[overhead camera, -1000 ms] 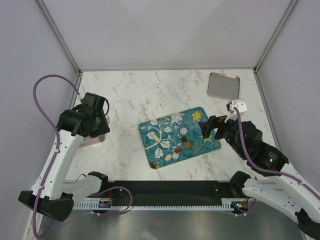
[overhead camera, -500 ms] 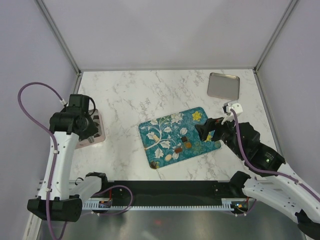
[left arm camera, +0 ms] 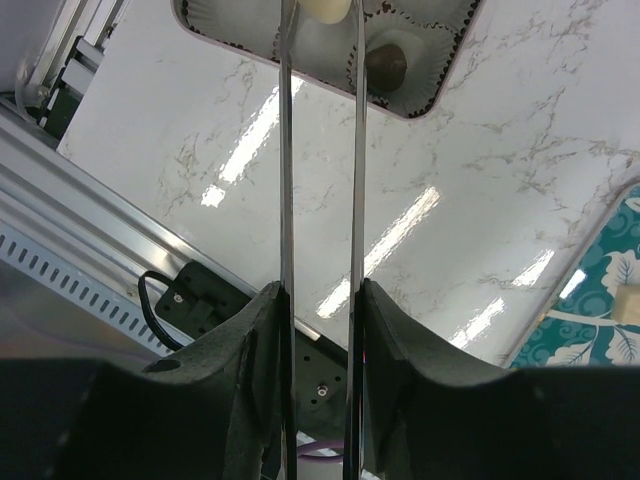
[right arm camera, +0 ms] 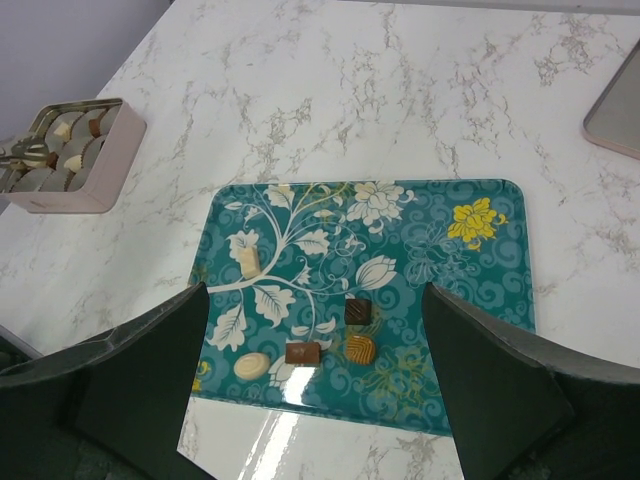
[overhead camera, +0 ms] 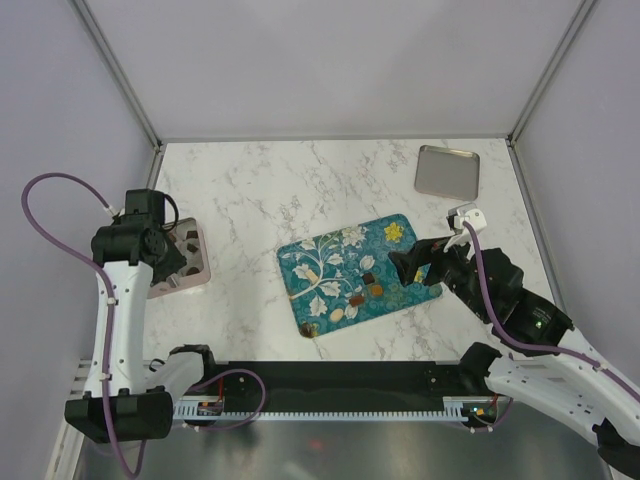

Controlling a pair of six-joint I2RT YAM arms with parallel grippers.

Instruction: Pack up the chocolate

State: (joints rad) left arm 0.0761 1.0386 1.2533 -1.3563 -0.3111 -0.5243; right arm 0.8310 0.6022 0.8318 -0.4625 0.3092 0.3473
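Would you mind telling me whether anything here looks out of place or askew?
The teal floral rectangular tray and the pink box sit turned at an angle to the edges of the white marble table; nothing looks spilled or damaged.

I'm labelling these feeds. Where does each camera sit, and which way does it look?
Top external: high behind the robot, looking down on the marble table; left arm and right arm show.
Left wrist: on that arm, looking along the thin fingers of the left tool to the pink box.
Right wrist: looks down through the open right tool at the teal tray.
All share box, tray.
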